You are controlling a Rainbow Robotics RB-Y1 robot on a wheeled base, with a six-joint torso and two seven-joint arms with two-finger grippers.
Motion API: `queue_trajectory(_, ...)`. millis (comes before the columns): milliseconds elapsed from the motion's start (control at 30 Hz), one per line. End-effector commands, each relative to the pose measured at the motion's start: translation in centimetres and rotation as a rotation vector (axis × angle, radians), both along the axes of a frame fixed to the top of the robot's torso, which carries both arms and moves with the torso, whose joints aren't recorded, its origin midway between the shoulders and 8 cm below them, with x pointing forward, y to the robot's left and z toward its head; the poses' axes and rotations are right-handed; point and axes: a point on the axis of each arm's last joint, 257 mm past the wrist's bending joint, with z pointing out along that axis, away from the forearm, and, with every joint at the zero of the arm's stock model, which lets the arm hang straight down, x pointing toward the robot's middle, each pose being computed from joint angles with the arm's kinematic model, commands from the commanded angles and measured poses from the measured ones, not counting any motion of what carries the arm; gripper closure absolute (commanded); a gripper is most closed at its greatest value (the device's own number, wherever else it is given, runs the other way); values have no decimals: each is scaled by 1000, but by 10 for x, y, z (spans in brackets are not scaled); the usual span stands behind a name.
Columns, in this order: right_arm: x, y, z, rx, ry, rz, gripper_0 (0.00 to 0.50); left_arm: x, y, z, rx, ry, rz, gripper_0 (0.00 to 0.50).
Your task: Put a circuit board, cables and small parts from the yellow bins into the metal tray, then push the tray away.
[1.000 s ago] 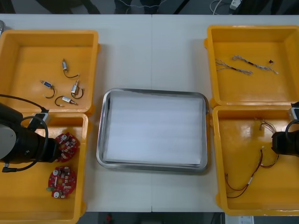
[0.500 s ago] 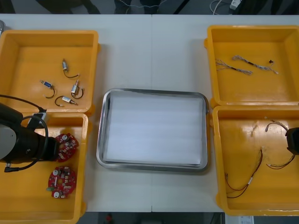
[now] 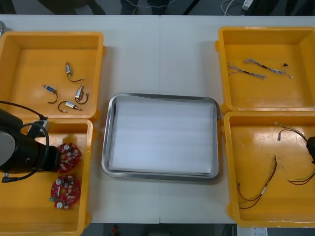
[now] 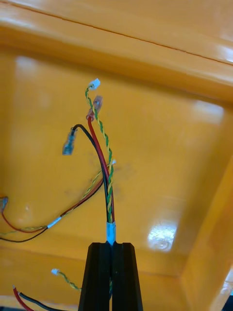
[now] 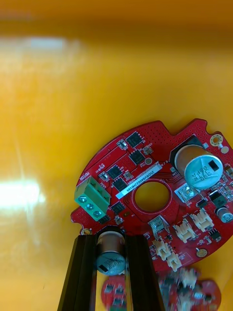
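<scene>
My left gripper [image 3: 58, 158] reaches into the near left yellow bin [image 3: 29, 216] and is shut on the upper of two round red circuit boards [image 3: 69, 155]. In the left wrist view its fingers [image 5: 82, 272] clamp a silver cylinder on the edge of that board [image 5: 155, 192]. The second board [image 3: 65, 191] lies just nearer me. My right gripper [image 4: 112, 252] is shut on a red and yellow cable [image 4: 103, 160], whose plug ends hang free over the near right bin [image 3: 256, 147]. In the front view that cable [image 3: 290, 132] trails from my right arm [image 3: 311, 147] at the table's right edge.
The metal tray [image 3: 106, 147], white inside, lies between the bins. Several small metal parts [image 3: 69, 91] lie in the far left bin. Twisted cables [image 3: 256, 69] lie in the far right bin. More red and black cables [image 3: 261, 187] rest on the near right bin's floor.
My left gripper has shut on the upper board and shifted it slightly. My right arm has drawn back toward the right edge, pulling the held cable along.
</scene>
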Motion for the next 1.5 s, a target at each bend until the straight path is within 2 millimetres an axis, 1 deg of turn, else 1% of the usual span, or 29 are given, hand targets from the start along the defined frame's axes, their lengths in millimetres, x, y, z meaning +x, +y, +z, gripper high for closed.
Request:
queue_trajectory(33, -3, 3, 31, -68, -46, 78, 500, -1, -1, 34, -29, -21, 62, 500)
queue_trajectory(67, -4, 6, 31, -69, -45, 89, 500, -1, -1, 37, -27, -22, 61, 500)
queue_trajectory(167, -8, 10, 36, -99, -42, 135, 500, -1, 1, 62, -14, -40, 50, 500)
queue_trajectory(267, -9, 15, 37, -132, -41, 174, 500, -1, 1, 82, 2, -54, 36, 500)
queue_trajectory(300, -9, 16, 37, -138, -41, 178, 500, -1, 1, 86, 5, -56, 32, 500)
queue_trajectory(333, -8, 20, 37, -154, -43, 198, 500, 0, -1, 98, 17, -61, 20, 500)
queue_trajectory(433, -6, 25, 37, -165, -41, 216, 500, 3, -5, 111, 35, -75, -1, 500)
queue_trajectory(500, -6, 29, 37, -173, -33, 233, 500, 16, -15, 133, 36, -138, -28, 500)
queue_trajectory(533, -6, 29, 37, -173, -33, 233, 500, 16, -15, 133, 36, -138, -28, 500)
queue_trajectory(567, -4, 33, 38, -173, -35, 245, 500, 24, -24, 145, 30, -170, -52, 498)
queue_trajectory(633, -3, 37, 38, -173, -36, 258, 500, 30, -32, 153, 28, -189, -74, 499)
queue_trajectory(667, -2, 39, 38, -175, -36, 266, 500, 33, -39, 157, 27, -196, -91, 500)
queue_trajectory(700, -2, 41, 39, -175, -40, 270, 500, 33, -41, 157, 30, -198, -97, 500)
queue_trajectory(733, 0, 44, 39, -176, -40, 279, 500, 35, -49, 160, 31, -206, -113, 500)
queue_trajectory(833, 2, 49, 39, -181, -43, 294, 500, 38, -59, 163, 31, -211, -124, 500)
queue_trajectory(867, 4, 51, 40, -186, -48, 302, 500, 38, -69, 162, 25, -205, -131, 499)
queue_trajectory(900, 4, 51, 40, -186, -48, 302, 500, 38, -69, 162, 25, -205, -131, 499)
queue_trajectory(933, 5, 53, 41, -185, -51, 307, 500, 39, -81, 163, 20, -205, -137, 500)
queue_trajectory(967, 5, 54, 41, -187, -51, 310, 500, 39, -85, 162, 18, -200, -141, 499)
queue_trajectory(1067, 7, 57, 41, -191, -53, 322, 500, 38, -113, 160, 3, -188, -145, 500)
queue_trajectory(1100, 7, 58, 41, -192, -53, 323, 500, 39, -117, 160, 1, -189, -144, 500)
queue_trajectory(1233, 7, 61, 40, -190, -49, 332, 500, 35, -153, 153, -24, -178, -146, 500)
queue_trajectory(1300, 6, 61, 40, -192, -48, 336, 500, 35, -163, 151, -29, -178, -147, 498)
queue_trajectory(1333, 6, 62, 40, -188, -47, 338, 500, 33, -175, 146, -32, -178, -147, 498)
queue_trajectory(1367, 5, 62, 39, -186, -45, 339, 500, 33, -178, 144, -31, -178, -146, 499)
queue_trajectory(1400, 5, 63, 39, -187, -46, 340, 500, 31, -187, 139, -33, -171, -146, 500)
queue_trajectory(1433, 5, 63, 40, -188, -47, 340, 500, 31, -189, 138, -32, -169, -144, 500)
queue_trajectory(1467, 5, 63, 40, -188, -48, 340, 500, 28, -198, 131, -29, -164, -144, 499)
queue_trajectory(1500, 5, 63, 40, -189, -48, 341, 500, 27, -202, 126, -26, -155, -140, 500)
